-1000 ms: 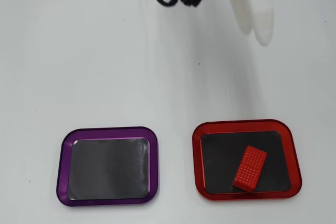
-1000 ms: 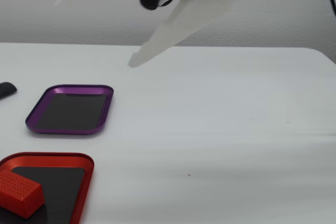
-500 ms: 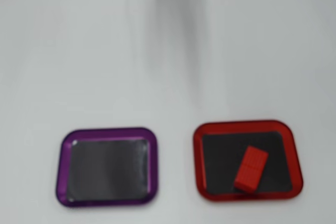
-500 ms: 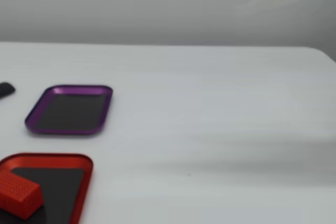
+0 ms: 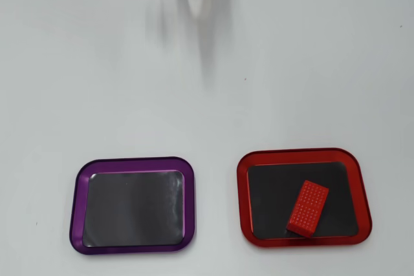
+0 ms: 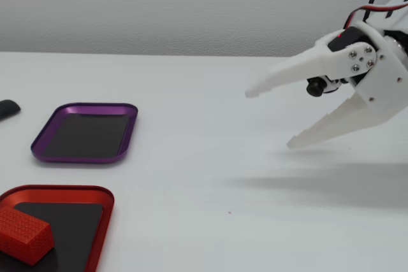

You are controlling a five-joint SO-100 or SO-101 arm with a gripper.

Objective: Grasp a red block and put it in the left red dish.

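Red block in red dish; gripper partly open (empty).

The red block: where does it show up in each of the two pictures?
Overhead view: the red block lies lower right, inside the red tray, tilted.
Fixed view: the block sits at the bottom left corner, in the same red tray.
Shared landmark: the empty purple tray beside the red one.

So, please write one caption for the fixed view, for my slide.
Open white gripper hovers empty; red block lies in the red dish, beside the purple tray.
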